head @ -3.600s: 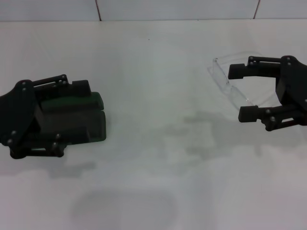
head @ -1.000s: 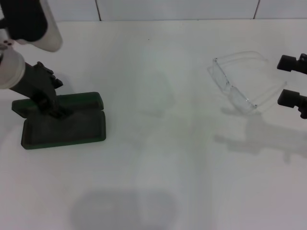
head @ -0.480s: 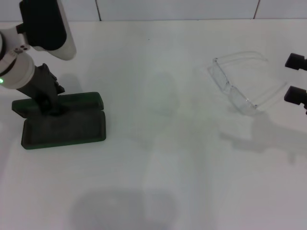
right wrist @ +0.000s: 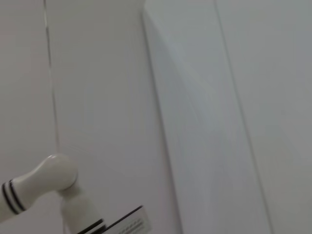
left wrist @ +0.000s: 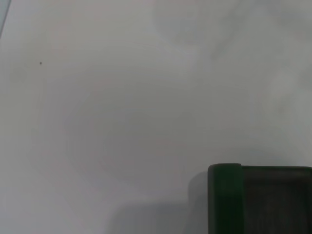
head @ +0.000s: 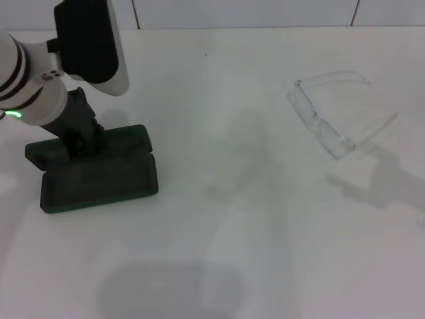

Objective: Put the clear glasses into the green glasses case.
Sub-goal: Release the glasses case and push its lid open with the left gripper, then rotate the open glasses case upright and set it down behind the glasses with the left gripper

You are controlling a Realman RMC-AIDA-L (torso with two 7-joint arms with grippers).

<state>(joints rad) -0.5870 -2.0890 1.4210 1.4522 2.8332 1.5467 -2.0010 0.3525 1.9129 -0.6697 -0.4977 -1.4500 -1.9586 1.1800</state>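
A wide stretch of bare white table (head: 219, 219) is seen nearest the robot, unoccupied from its near edge to the middle, and marked only by soft grey shadows.

On the left, the green glasses case (head: 98, 174) is laid open and flat: a dark green, rounded-rectangular clamshell with a matte, finely textured interior, its nearer half set toward the robot and the hinged half behind it. In the left wrist view one rounded corner of the case (left wrist: 258, 197) is shown, with its smooth green rim framing the darker lining. The left gripper (head: 78, 141) is pressed down at the hinge line of the case under the white wrist; whether its jaws are released or clenched cannot be told, since the fingers are hidden by the arm's own body.

On the right and farther back, the clear glasses (head: 332, 113) are found lying on the table, well apart from the case, with open surface between them. The frame is colourless, glossy plastic, and the arms are unfolded.

Compared with half a second ago, the case has been shifted slightly rightward, and the right gripper has been withdrawn from the head view entirely, so its jaws cannot be seen.
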